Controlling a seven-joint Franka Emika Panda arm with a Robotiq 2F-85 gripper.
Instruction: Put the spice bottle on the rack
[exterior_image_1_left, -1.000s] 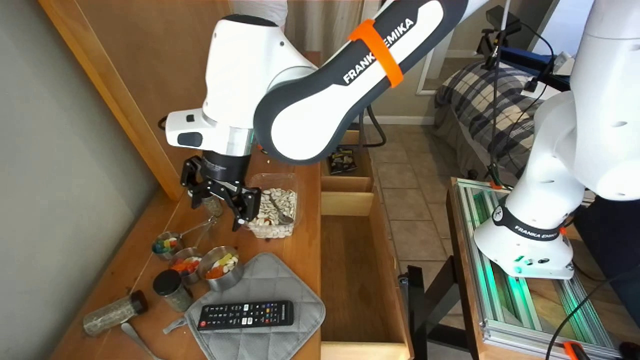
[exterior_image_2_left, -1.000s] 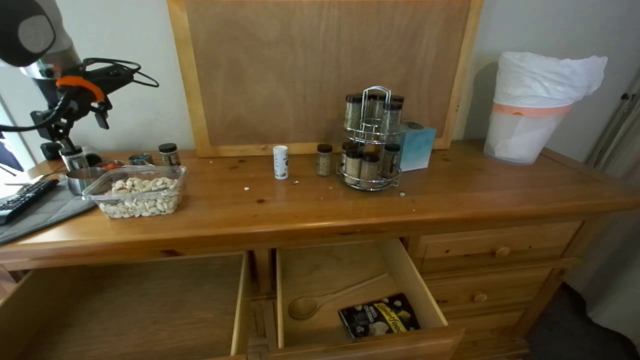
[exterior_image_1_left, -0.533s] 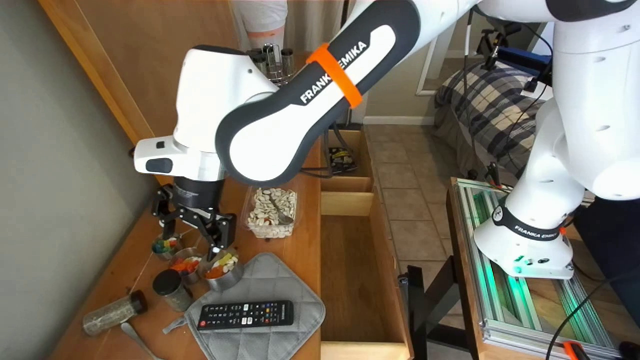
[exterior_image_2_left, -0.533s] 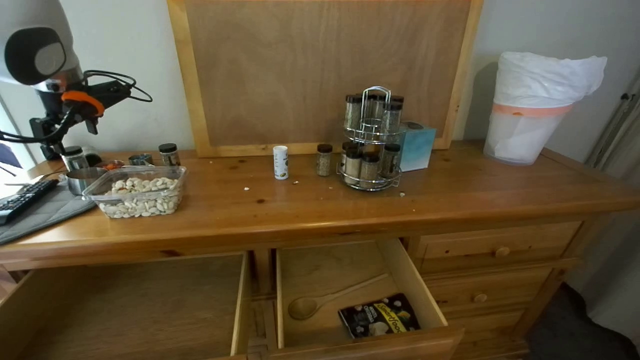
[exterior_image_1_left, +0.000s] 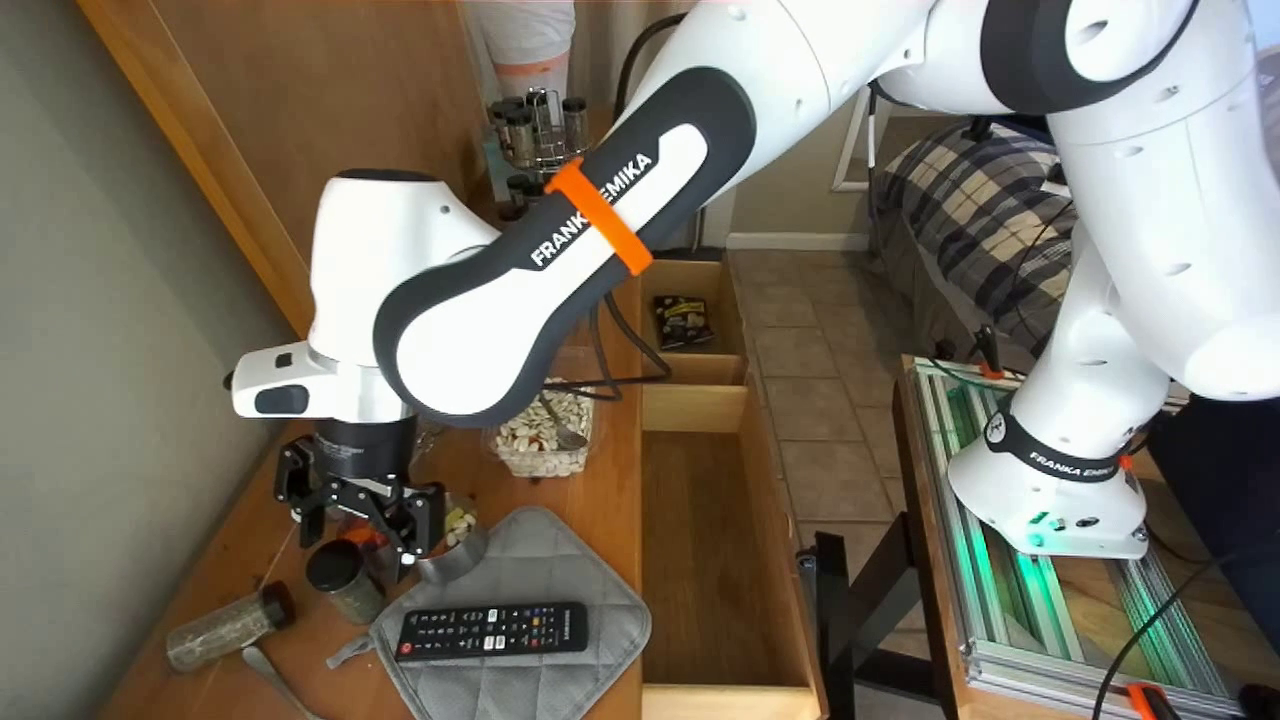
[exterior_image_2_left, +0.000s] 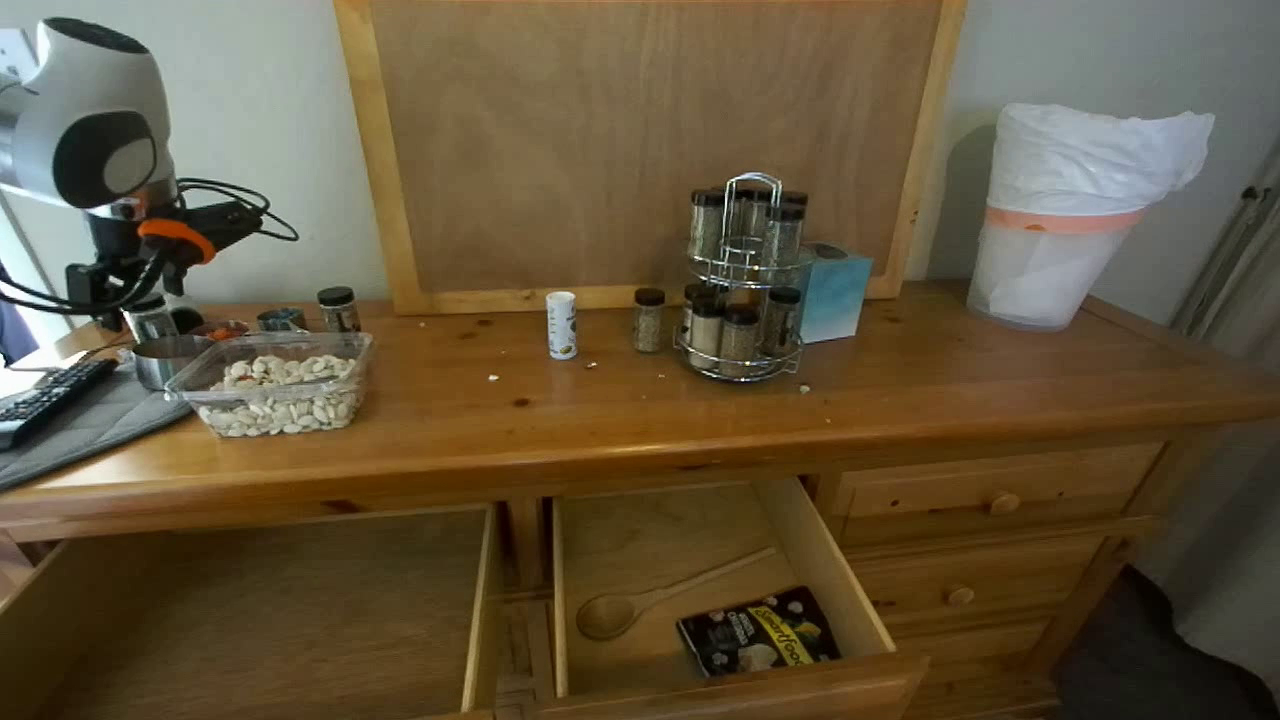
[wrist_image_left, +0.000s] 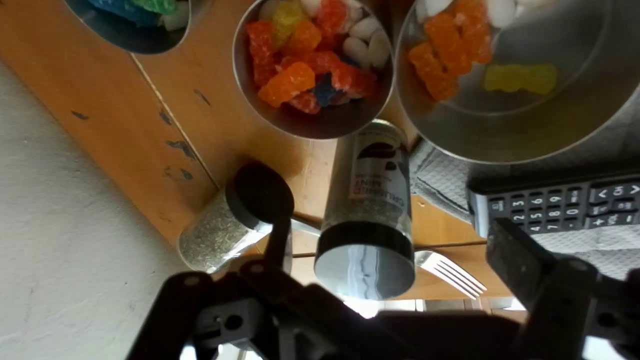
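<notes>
"At left on the brown wooden dresser (exterior_image_1_left: 612, 500), a clear, cylindrical, black-lidded spice bottle (exterior_image_1_left: 350, 588) stands upright. And the black two-fingered gripper (exterior_image_1_left: 358, 550)?"

"Near it, jaws parted; the two-tiered silver wire rack (exterior_image_2_left: 740, 272) stands far to the right."

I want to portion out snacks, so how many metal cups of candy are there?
3 in the wrist view: the blue-green candy cup, top left; the mostly red candy cup, top middle; the orange-yellow candy cup, top right. Others may be hidden.
</notes>
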